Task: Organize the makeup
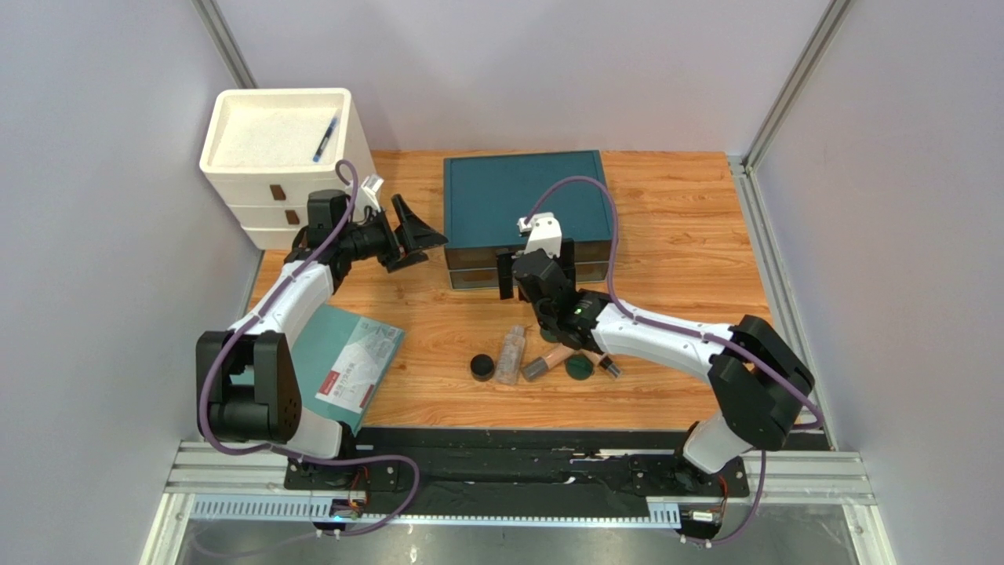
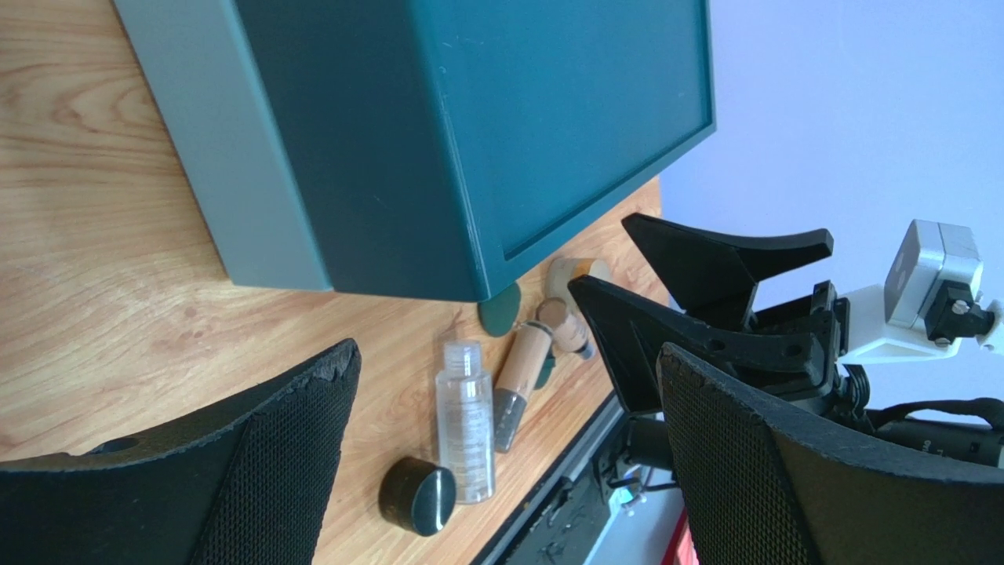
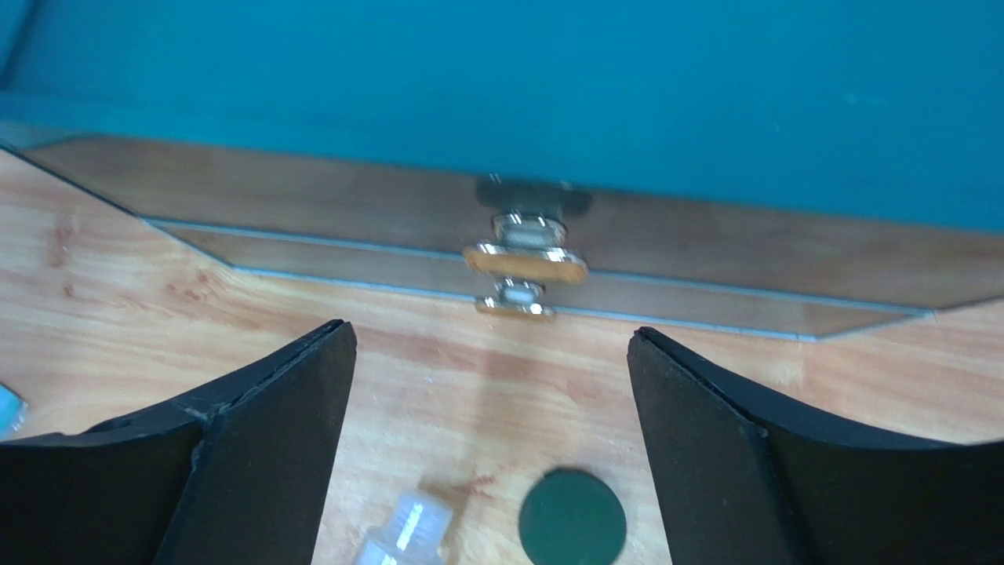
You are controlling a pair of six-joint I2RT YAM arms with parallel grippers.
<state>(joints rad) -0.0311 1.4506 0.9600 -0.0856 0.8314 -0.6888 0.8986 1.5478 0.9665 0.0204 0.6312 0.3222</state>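
The makeup lies in a cluster on the wooden table in front of the teal box (image 1: 528, 194): a black round jar (image 1: 482, 366), a clear bottle (image 1: 510, 353), a tan tube with a dark cap (image 1: 548, 360) and a dark green disc (image 1: 579, 367). The left wrist view shows the jar (image 2: 417, 494), the bottle (image 2: 466, 418), two tan tubes (image 2: 519, 374) and a green disc (image 2: 500, 312). I cannot make out a gold-rimmed compact. My right gripper (image 1: 536, 273) is open and empty, facing the box's gold knob (image 3: 524, 261). My left gripper (image 1: 413, 236) is open and empty, left of the box.
A white drawer unit (image 1: 289, 147) stands at the back left with a blue pen (image 1: 325, 138) on top. A teal booklet (image 1: 348, 365) lies at the front left by the left arm. Walls close in both sides.
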